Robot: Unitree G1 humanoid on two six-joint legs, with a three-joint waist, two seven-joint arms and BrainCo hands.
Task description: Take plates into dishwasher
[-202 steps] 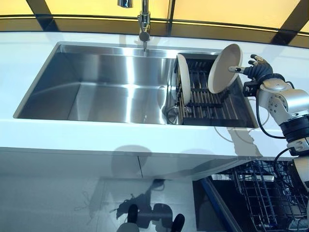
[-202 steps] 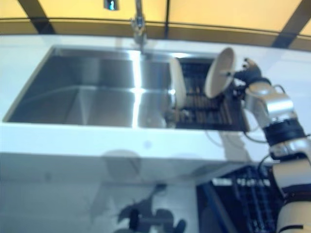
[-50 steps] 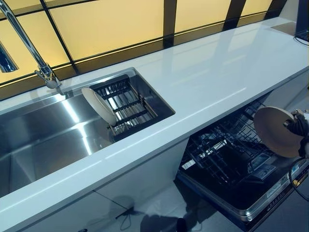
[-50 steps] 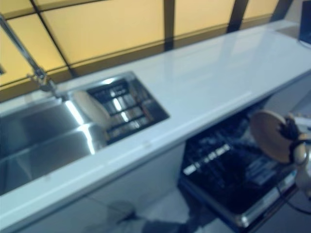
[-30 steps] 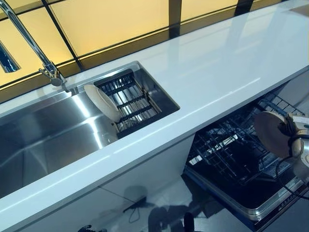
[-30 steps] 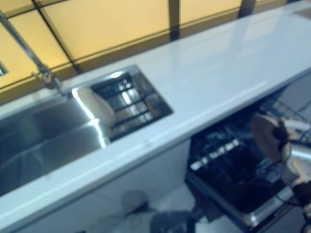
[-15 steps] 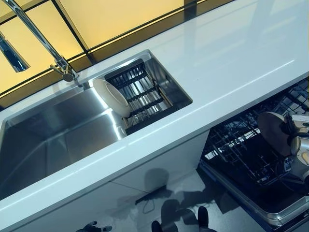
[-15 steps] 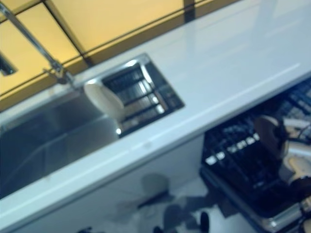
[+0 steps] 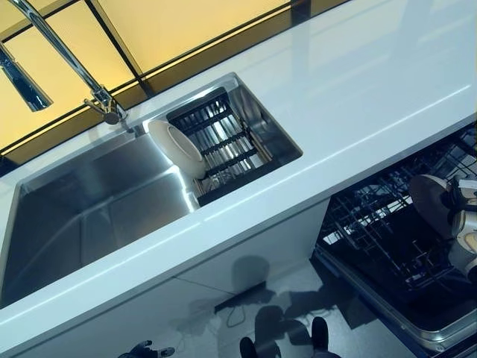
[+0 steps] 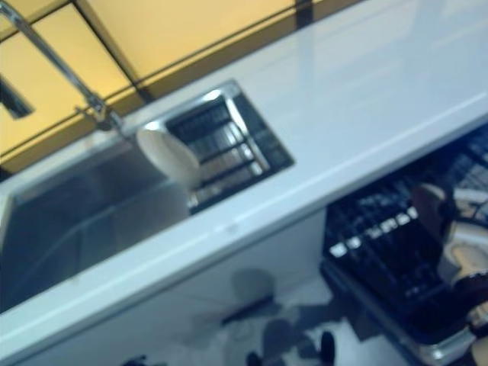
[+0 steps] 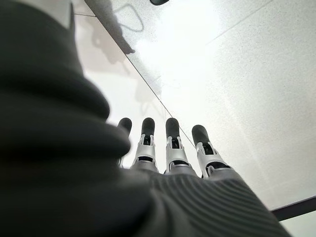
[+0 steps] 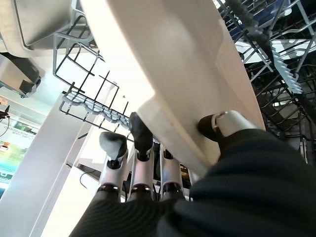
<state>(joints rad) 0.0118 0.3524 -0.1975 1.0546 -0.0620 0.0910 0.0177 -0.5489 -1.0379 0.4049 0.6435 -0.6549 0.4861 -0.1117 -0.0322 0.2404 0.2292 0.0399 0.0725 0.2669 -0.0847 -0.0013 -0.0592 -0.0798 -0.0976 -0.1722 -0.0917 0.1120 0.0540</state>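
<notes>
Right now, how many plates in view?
2. One plate stands in the sink rack; the other is held by the right hand over the dishwasher rack. More may be hidden in the dishwasher.

Worktop (image 9: 358,82): white, smooth, glossy.
Sink (image 9: 89,216): brushed stainless steel, satin sheen.
Tap (image 9: 67,63): polished chrome metal.
Drying rack (image 9: 223,145): dark slatted bars in the sink.
Rack plate (image 9: 177,148): cream, smooth, looks ceramic.
Held plate (image 12: 173,74): cream, matt.
Dishwasher basket (image 9: 387,239): dark coated wire.
Right hand (image 12: 148,168): silver metal fingers, dark matt tips, ribbed cover.
Floor (image 11: 237,89): pale speckled tile.
</notes>
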